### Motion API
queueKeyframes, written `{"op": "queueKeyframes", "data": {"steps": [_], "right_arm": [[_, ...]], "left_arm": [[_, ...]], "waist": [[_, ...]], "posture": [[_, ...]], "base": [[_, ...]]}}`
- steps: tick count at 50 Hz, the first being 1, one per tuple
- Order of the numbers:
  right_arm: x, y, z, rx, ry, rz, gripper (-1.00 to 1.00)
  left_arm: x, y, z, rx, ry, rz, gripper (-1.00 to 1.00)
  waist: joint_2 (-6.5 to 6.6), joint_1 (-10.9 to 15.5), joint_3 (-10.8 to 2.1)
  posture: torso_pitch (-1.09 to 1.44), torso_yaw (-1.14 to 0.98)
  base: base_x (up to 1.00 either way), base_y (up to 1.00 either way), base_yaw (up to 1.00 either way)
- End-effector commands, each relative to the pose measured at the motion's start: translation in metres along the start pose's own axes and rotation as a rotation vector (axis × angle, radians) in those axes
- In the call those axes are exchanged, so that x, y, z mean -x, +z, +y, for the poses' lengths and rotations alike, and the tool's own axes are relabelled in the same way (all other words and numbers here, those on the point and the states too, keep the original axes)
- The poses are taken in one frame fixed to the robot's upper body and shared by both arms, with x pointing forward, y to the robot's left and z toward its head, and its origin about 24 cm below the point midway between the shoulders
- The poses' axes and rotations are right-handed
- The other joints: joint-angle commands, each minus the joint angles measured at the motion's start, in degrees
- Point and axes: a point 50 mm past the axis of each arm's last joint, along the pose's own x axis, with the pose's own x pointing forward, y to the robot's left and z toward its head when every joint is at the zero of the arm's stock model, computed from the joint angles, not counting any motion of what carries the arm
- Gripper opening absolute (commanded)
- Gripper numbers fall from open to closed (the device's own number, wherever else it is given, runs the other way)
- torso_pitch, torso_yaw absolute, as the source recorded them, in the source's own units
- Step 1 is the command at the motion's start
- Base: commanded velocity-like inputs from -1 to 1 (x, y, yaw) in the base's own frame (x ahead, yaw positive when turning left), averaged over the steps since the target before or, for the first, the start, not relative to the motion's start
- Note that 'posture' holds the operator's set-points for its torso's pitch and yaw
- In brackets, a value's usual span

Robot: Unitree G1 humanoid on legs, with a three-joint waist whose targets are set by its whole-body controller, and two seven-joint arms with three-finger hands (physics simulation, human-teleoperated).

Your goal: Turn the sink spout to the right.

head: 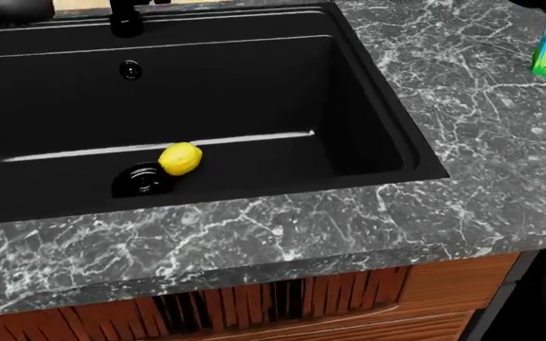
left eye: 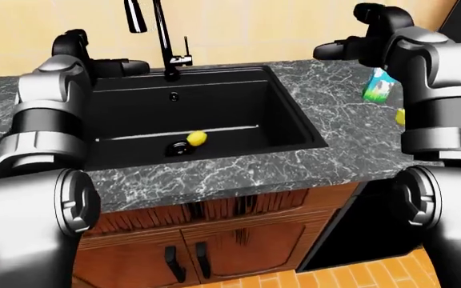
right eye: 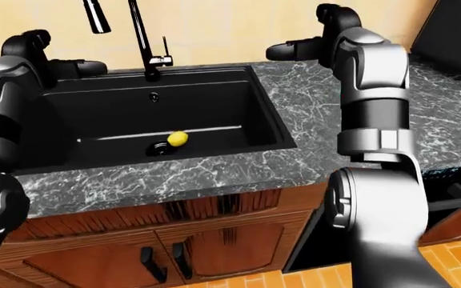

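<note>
The black sink faucet (left eye: 169, 63) stands at the top edge of the black sink (left eye: 291, 114) in the left-eye view. Its tall neck rises out of the picture and its spout head (left eye: 135, 15) hangs to the left of the neck. A small lever (left eye: 186, 51) sits on its right side. My left hand (left eye: 126, 65) is open, fingers stretched out, just left of the faucet base and apart from it. My right hand (left eye: 333, 50) is open above the counter, well to the right of the faucet. Neither hand holds anything.
A yellow lemon (head: 180, 158) lies in the basin beside the drain (head: 140, 179). A green and blue packet (left eye: 380, 85) and a small yellow thing (left eye: 399, 116) sit on the grey marble counter (left eye: 334, 141) at the right. Wooden cabinet doors (left eye: 238, 246) are below, a dark appliance (right eye: 455, 36) at far right.
</note>
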Motion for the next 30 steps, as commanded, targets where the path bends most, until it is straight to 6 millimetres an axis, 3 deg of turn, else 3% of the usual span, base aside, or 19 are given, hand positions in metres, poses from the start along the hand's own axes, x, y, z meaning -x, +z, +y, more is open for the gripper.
{"op": "queueKeyframes", "data": {"steps": [1,4,6,8,9,10,11,14,17,20,22,23,24,25,26,27,28,29,30], "right_arm": [[0.009,0.032,0.004,0.009,0.016,-0.136,1.0],[0.009,0.032,0.003,0.008,0.016,-0.136,1.0],[0.009,0.032,0.004,0.009,0.017,-0.135,1.0],[0.009,0.032,0.004,0.009,0.016,-0.136,1.0],[0.009,0.032,0.004,0.009,0.017,-0.136,1.0],[0.009,0.032,0.004,0.009,0.017,-0.135,1.0],[0.009,0.032,0.004,0.009,0.017,-0.136,1.0],[0.009,0.032,0.003,0.008,0.015,-0.136,1.0],[0.01,0.032,0.003,0.008,0.015,-0.136,1.0],[0.009,0.031,0.003,0.007,0.015,-0.135,1.0],[0.01,0.032,0.003,0.008,0.016,-0.136,1.0],[0.01,0.033,0.003,0.009,0.017,-0.136,1.0],[0.009,0.033,0.004,0.009,0.016,-0.136,1.0],[0.009,0.033,0.004,0.009,0.016,-0.136,1.0],[0.009,0.033,0.004,0.01,0.016,-0.136,1.0],[0.01,0.034,0.004,0.01,0.018,-0.138,1.0],[0.01,0.034,0.004,0.014,0.014,-0.139,1.0],[0.01,0.035,0.004,0.011,0.015,-0.14,1.0],[0.01,0.036,0.004,0.014,0.019,-0.144,1.0]], "left_arm": [[0.009,0.037,0.008,0.015,0.026,-0.145,1.0],[0.01,0.039,0.011,0.015,0.031,-0.147,1.0],[0.01,0.039,0.012,0.014,0.033,-0.148,1.0],[0.01,0.041,0.013,0.014,0.036,-0.149,1.0],[0.01,0.041,0.013,0.014,0.037,-0.149,1.0],[0.01,0.041,0.013,0.015,0.038,-0.15,1.0],[0.01,0.041,0.013,0.014,0.038,-0.15,1.0],[0.01,0.041,0.014,0.015,0.04,-0.149,1.0],[0.011,0.042,0.015,0.015,0.042,-0.151,1.0],[0.011,0.041,0.016,0.015,0.044,-0.15,1.0],[0.011,0.04,0.017,0.017,0.046,-0.149,1.0],[0.011,0.041,0.018,0.017,0.048,-0.149,1.0],[0.011,0.041,0.019,0.019,0.049,-0.149,1.0],[0.011,0.041,0.02,0.02,0.05,-0.149,1.0],[0.011,0.041,0.021,0.02,0.052,-0.148,1.0],[0.011,0.041,0.022,0.022,0.055,-0.148,1.0],[0.011,0.041,0.023,0.025,0.056,-0.148,1.0],[0.012,0.042,0.023,0.028,0.057,-0.151,1.0],[0.012,0.042,0.024,0.025,0.061,-0.155,1.0]], "waist": [[0.2,0.5,-1.79],[2.0,0.1,-1.32],[3.89,-0.4,-1.56],[6.9,-0.9,-2.4],[7.87,-1.2,-3.53],[6.64,-0.6,-2.16],[7.61,-1.0,-1.79],[6.22,-0.4,-2.24],[4.65,0.0,-1.87],[2.51,0.6,-1.72],[0.27,1.1,-1.99],[-1.43,1.3,-2.44],[-1.85,1.7,-3.14],[-1.08,1.1,-2.24],[-2.16,1.4,-1.69],[-1.09,-0.2,-3.74],[-1.05,0.3,-4.15],[-0.84,-0.3,-2.63],[-0.75,-0.3,-3.57]], "posture": [[0.0,0.0],[0.0,0.0],[0.0,0.0],[0.0,0.0],[0.0,0.0],[0.0,0.0],[0.0,0.0],[0.0,0.0],[0.0,0.0],[0.0,0.0],[0.0,0.0],[0.0,0.0],[0.0,0.0],[0.0,0.0],[0.0,0.0],[0.0,0.0],[0.0,0.0],[0.0,0.0],[0.0,0.0]], "base": [[0.3,0.0,0.0],[0.31,0.0,0.0],[0.31,0.0,0.0],[0.31,0.0,0.0],[0.3,0.0,0.0],[0.3,0.0,0.0],[0.32,0.0,0.0],[0.31,0.0,0.0],[0.3,0.0,0.0],[0.3,0.0,0.0],[0.31,0.0,0.0],[0.32,0.0,0.0],[0.3,0.0,0.0],[0.3,0.0,0.0],[0.3,0.0,0.0],[0.31,0.0,0.0],[0.31,0.0,0.0],[0.0,0.0,0.0],[0.0,0.0,0.0]]}}
